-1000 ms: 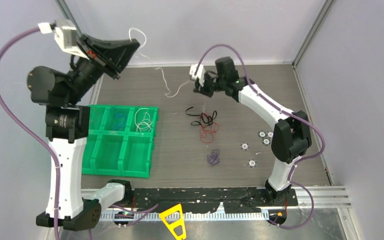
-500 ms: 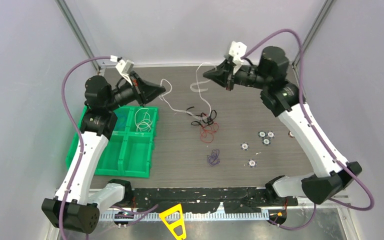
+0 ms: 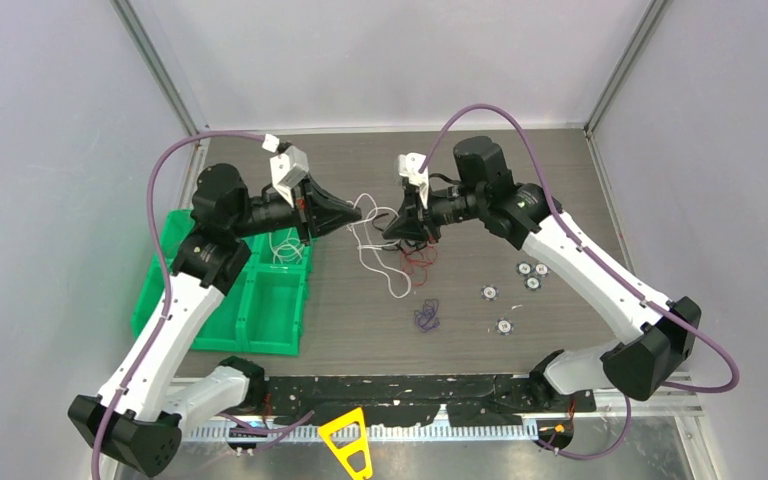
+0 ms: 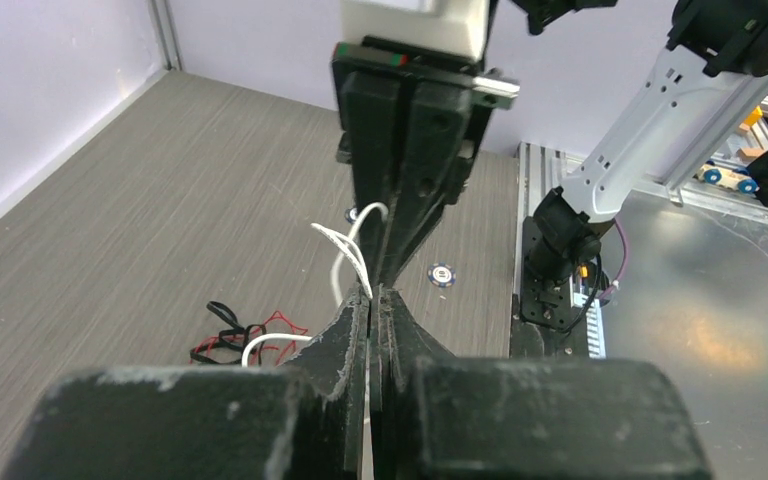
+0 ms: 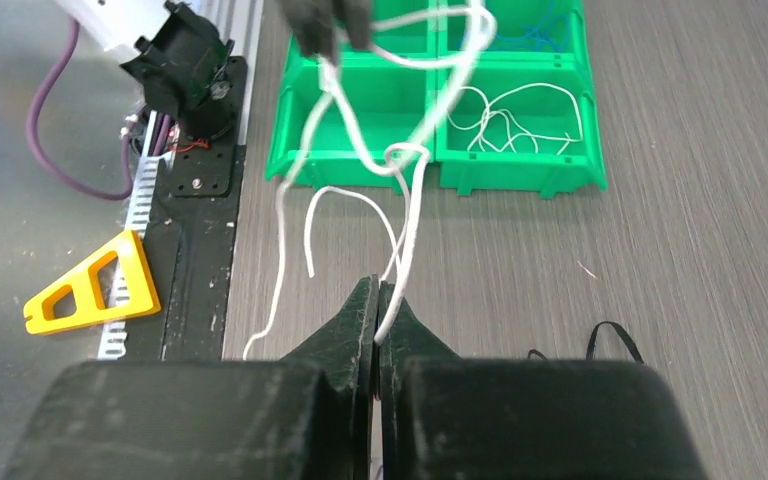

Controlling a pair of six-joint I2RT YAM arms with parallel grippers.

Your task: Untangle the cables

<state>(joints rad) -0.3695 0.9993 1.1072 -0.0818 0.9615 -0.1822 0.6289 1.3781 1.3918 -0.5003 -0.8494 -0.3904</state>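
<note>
A white cable (image 3: pixel 373 243) hangs in slack loops between my two grippers above the middle of the table, its tail trailing down onto the wood. My left gripper (image 3: pixel 360 212) (image 4: pixel 378 292) is shut on one part of the white cable (image 4: pixel 345 252). Facing it tip to tip, my right gripper (image 3: pixel 389 228) (image 5: pixel 378 286) is shut on another part of the white cable (image 5: pixel 412 205), which has a small knot (image 5: pixel 406 153) in it. A red and black tangle (image 3: pixel 417 256) (image 4: pixel 241 336) lies just below the right gripper. A blue-purple cable (image 3: pixel 426 316) lies apart, nearer the front.
A green compartment bin (image 3: pixel 210 315) (image 5: pixel 360 160) stands at the left, with another white cable (image 3: pixel 286 247) (image 5: pixel 520 112) coiled in one cell. Small round discs (image 3: pixel 488 293) (image 4: pixel 441 274) lie to the right. A yellow triangle (image 3: pixel 349 448) (image 5: pixel 90 287) rests at the front rail.
The left arm has swung down and inward from high at the back, while the right arm has risen. The grippers now nearly meet over the table's middle, and the white cable between them has gone slack into loops.
</note>
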